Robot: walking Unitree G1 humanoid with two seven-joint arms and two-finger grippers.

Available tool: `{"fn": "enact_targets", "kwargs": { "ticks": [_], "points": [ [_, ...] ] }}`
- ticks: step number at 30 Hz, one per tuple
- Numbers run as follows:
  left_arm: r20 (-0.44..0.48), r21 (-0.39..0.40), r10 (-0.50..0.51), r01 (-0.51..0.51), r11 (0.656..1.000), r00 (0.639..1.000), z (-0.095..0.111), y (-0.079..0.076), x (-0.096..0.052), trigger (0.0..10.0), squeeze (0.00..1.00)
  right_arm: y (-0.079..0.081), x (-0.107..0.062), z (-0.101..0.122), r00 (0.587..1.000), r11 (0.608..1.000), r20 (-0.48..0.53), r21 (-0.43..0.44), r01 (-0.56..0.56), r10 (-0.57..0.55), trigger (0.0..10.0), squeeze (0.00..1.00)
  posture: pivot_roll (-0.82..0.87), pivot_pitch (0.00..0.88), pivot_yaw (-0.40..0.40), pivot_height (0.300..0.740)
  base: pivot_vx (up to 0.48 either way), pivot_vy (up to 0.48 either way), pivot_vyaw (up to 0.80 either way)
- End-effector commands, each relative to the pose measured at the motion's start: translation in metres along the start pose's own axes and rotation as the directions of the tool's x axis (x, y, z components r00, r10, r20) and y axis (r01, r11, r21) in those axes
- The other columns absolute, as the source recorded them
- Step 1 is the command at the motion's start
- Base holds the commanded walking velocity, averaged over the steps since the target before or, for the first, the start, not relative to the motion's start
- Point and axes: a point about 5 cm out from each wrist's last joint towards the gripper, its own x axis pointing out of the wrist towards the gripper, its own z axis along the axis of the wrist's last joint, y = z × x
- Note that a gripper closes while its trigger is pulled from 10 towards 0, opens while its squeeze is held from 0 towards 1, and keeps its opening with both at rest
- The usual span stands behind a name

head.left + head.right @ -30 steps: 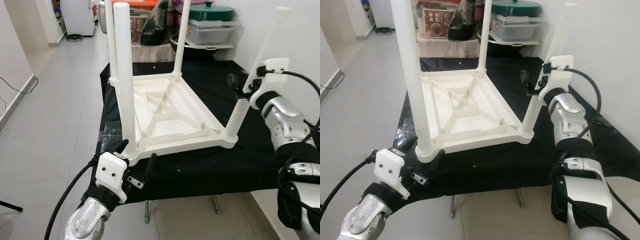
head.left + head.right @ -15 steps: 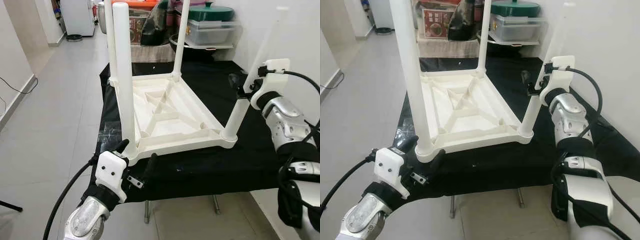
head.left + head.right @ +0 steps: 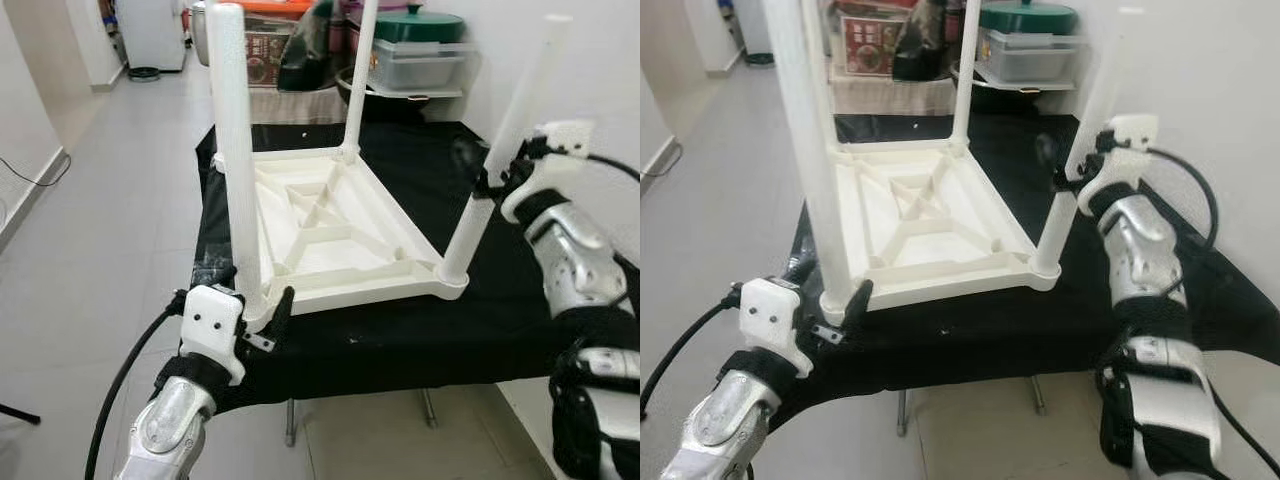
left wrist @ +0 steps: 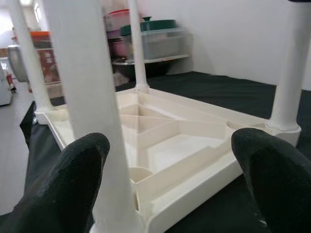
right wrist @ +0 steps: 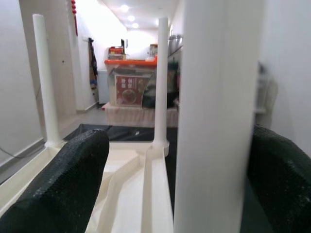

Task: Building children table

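Clearly the white children table (image 3: pixel 330 225) lies upside down on the black-draped table (image 3: pixel 420 330), legs up. I judge it light, stiff, slick plastic, best held low on a leg. My left end effector (image 3: pixel 256 300) straddles the near-left leg (image 3: pixel 232 160), spread wide; my right end effector (image 3: pixel 490 175) brackets the near-right leg (image 3: pixel 490 170), not clamped.

I see a white table (image 3: pixel 330 225) on black cloth (image 3: pixel 400 330); black fingers (image 4: pixel 73 179), silver arms, green lid (image 3: pixel 420 25).
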Motion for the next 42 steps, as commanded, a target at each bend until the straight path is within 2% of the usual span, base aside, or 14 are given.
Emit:
{"fn": "enact_targets", "kwargs": {
  "ticks": [1, 3, 7, 9, 11, 12, 13, 14, 20, 23, 26, 29, 35, 42],
  "points": [
    [-0.061, -0.003, 0.0, 0.0, 1.0, 0.998, -0.011, -0.003, -0.001, 10.0, 0.0, 0.002, -0.013, -0.011, 1.0, 0.999, -0.012, 0.039, -0.012, 0.012, 10.0, 0.0, 0.12, 0.0, -0.06, 0.74, 0.0, 0.0, 0.0],
    [-0.061, -0.003, 0.0, 0.0, 1.0, 0.998, -0.011, -0.003, -0.001, 10.0, 0.0, 0.002, -0.013, -0.011, 1.0, 0.999, -0.012, 0.039, -0.012, 0.012, 10.0, 0.0, 0.12, 0.0, -0.06, 0.74, 0.0, 0.0, 0.0],
    [-0.087, 0.011, -0.015, 0.016, 1.0, 0.996, -0.017, -0.005, 0.001, 10.0, 0.0, 0.012, -0.044, -0.038, 0.996, 0.999, -0.084, 0.048, -0.003, 0.007, 10.0, 0.0, 0.1, 0.0, -0.041, 0.74, 0.0, 0.0, 0.0],
    [-0.087, 0.011, -0.015, 0.016, 1.0, 0.996, -0.017, -0.005, 0.001, 10.0, 0.0, 0.012, -0.044, -0.038, 0.996, 0.999, -0.084, 0.048, -0.003, 0.007, 10.0, 0.0, 0.1, 0.0, -0.041, 0.74, 0.0, 0.0, 0.0],
    [-0.085, 0.016, -0.022, 0.023, 1.0, 0.996, -0.017, -0.006, 0.003, 10.0, 0.0, 0.022, -0.052, -0.049, 0.993, 0.998, -0.114, 0.063, -0.015, 0.022, 10.0, 0.0, 0.09, 0.0, -0.041, 0.74, 0.0, 0.0, 0.0],
    [-0.08, 0.019, -0.021, 0.023, 1.0, 0.997, -0.017, -0.005, 0.005, 10.0, 0.0, 0.037, -0.061, -0.06, 0.988, 0.995, -0.143, 0.091, -0.04, 0.053, 10.0, 0.0, 0.08, 0.0, -0.042, 0.74, 0.274, 0.0, 0.0],
    [-0.08, 0.019, -0.021, 0.023, 1.0, 0.997, -0.017, -0.005, 0.005, 10.0, 0.0, 0.037, -0.061, -0.06, 0.988, 0.995, -0.143, 0.091, -0.04, 0.053, 10.0, 0.0, 0.08, 0.0, -0.042, 0.74, 0.274, 0.0, 0.0],
    [-0.073, 0.018, -0.02, 0.022, 1.0, 0.997, -0.016, -0.004, 0.007, 10.0, 0.0, 0.055, -0.07, -0.069, 0.982, 0.985, -0.158, 0.15, -0.084, 0.107, 10.0, 0.0, 0.08, 0.0, -0.041, 0.74, 0.337, 0.0, 0.0],
    [-0.062, 0.002, -0.032, 0.032, 0.999, 0.998, -0.015, -0.009, 0.01, 10.0, 0.0, 0.091, -0.08, -0.08, 0.964, 0.966, -0.192, 0.218, -0.139, 0.182, 10.0, 0.0, 0.08, 0.0, -0.039, 0.74, 0.402, 0.0, 0.26],
    [-0.061, -0.002, -0.037, 0.037, 0.999, 0.997, -0.015, -0.011, 0.011, 10.0, 0.0, 0.093, -0.078, -0.08, 0.963, 0.97, -0.206, 0.203, -0.133, 0.175, 10.0, 0.0, 0.08, 0.0, -0.038, 0.74, 0.435, 0.0, 0.0],
    [-0.058, -0.003, -0.059, 0.058, 0.998, 0.997, -0.014, -0.015, 0.012, 10.0, 0.0, 0.097, -0.077, -0.073, 0.967, 0.947, -0.148, 0.277, -0.163, 0.209, 10.0, 0.0, 0.08, 0.0, -0.039, 0.74, 0.436, 0.0, 0.27],
    [-0.064, -0.005, -0.074, 0.074, 0.997, 0.995, -0.016, -0.018, 0.013, 10.0, 0.0, 0.096, -0.076, -0.074, 0.963, 0.958, -0.181, 0.244, -0.154, 0.2, 10.0, 0.0, 0.08, 0.0, -0.039, 0.74, 0.409, 0.0, 0.27],
    [-0.076, -0.078, -0.202, 0.196, 0.977, 0.976, -0.019, -0.036, 0.013, 10.0, 0.0, 0.1, -0.08, -0.071, 0.957, 0.949, -0.189, 0.27, -0.164, 0.219, 10.0, 0.0, 0.08, 0.0, -0.041, 0.74, 0.0, -0.127, 0.0],
    [-0.076, -0.085, -0.232, 0.226, 0.97, 0.97, -0.019, -0.043, 0.012, 10.0, 0.0, 0.105, -0.08, -0.069, 0.95, 0.941, -0.189, 0.281, -0.19, 0.249, 10.0, 0.0, 0.07, 0.0, -0.041, 0.74, 0.0, -0.413, 0.0]
  ]
}}
